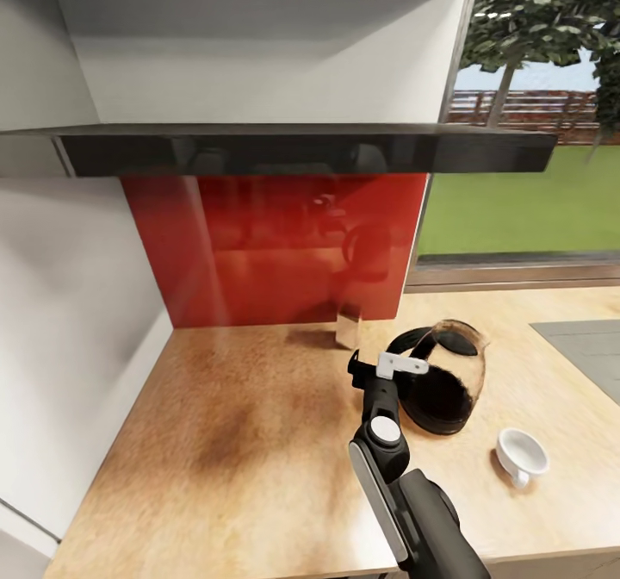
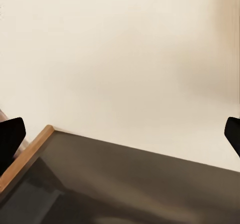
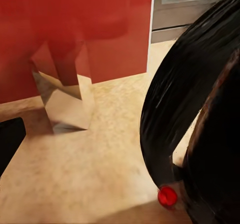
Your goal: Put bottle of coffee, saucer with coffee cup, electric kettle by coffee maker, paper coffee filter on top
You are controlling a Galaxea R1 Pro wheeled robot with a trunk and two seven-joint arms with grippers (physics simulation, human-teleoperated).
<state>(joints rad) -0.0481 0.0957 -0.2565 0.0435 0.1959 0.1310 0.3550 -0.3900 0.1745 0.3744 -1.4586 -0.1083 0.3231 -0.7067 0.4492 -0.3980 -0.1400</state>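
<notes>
presently listed: one electric kettle, mid-counter, glass body likely fragile and slippery, weighty at its base; take it by the rigid black loop handle. one coffee cup, near right, light. right pincer at that handle, closure cannot be told. left pincer spread wide, empty.

One clear glass-bodied kettle with black loop handle (standing upright on the worktop). One small white cup with side handle. One glossy red wall panel. One black extractor hood.
</notes>
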